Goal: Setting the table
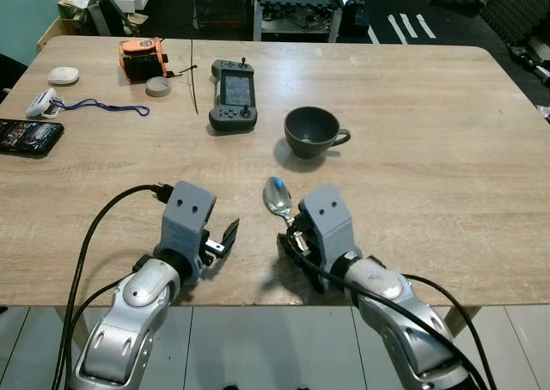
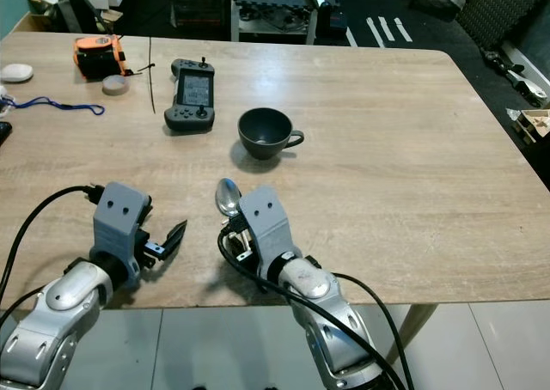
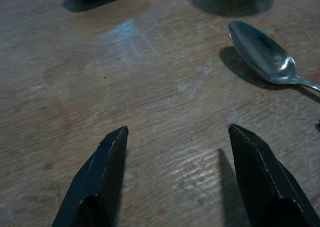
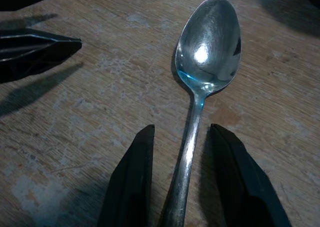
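The wooden table [image 1: 412, 106] carries little that belongs to a place setting so far: by the look of it the job is at an early stage, with only a cup and a spoon out and no plate or other cutlery to be seen.

Toward the far left lie things that have nothing to do with the setting: a handheld controller [image 1: 232, 94] left of the cup, an orange device [image 1: 140, 57], a phone [image 1: 28, 137] at the left edge, and a blue cord [image 1: 103, 108] beside it.

The dark cup [image 1: 311, 131] stands upright near the middle of the table, its handle pointing right.

The right gripper [image 4: 186, 187] sits low over the near edge of the table, just near and left of the cup. Its two black fingers stand on either side of the spoon's handle with narrow gaps showing, so they bracket the handle and do not yet look clamped on it.

The left gripper [image 3: 175, 172] rests over bare wood to the left of the right one, fingers spread wide and holding nothing.

The spoon [image 4: 206, 47] lies flat on the wood, bowl up and pointing toward the cup, a little short of it. It most likely still has to be gripped, lifted and laid in its place beside the cup.
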